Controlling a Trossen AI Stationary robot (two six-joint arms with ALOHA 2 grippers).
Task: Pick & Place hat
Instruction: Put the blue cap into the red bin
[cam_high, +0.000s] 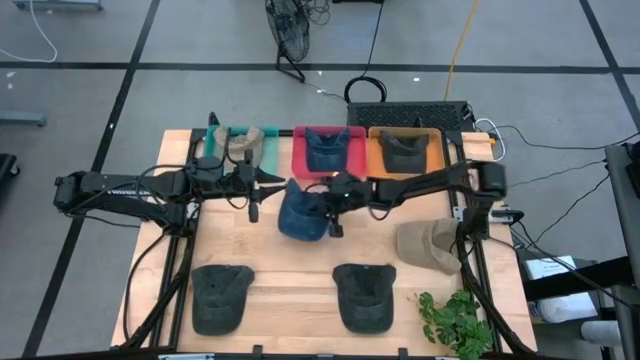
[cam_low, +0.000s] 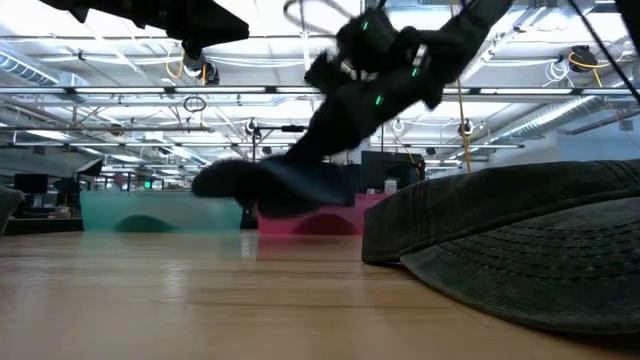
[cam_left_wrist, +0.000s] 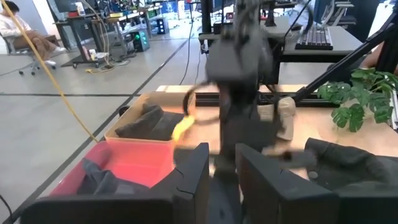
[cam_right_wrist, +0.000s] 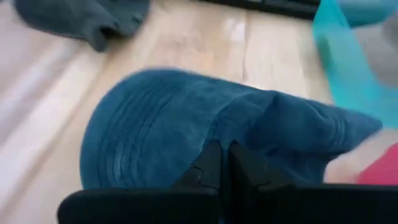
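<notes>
1. Right gripper (cam_right_wrist: 224, 163) — fingers clenched on the blue hat (cam_high: 303, 213), which hangs just ahead of them (near the red tray (cam_high: 305, 160)).
2. Left gripper (cam_high: 254, 194) — fingers released, just beside the hat.

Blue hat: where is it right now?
High view: the blue hat is mid-table, pinched by the right gripper, just in front of the red bin.

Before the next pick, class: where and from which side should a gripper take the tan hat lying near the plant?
Probably pinch the tan hat at its soft raised crown, coming straight down from above: it lies flat and unobstructed on the table, so the fabric can bunch between the fingers.
</notes>
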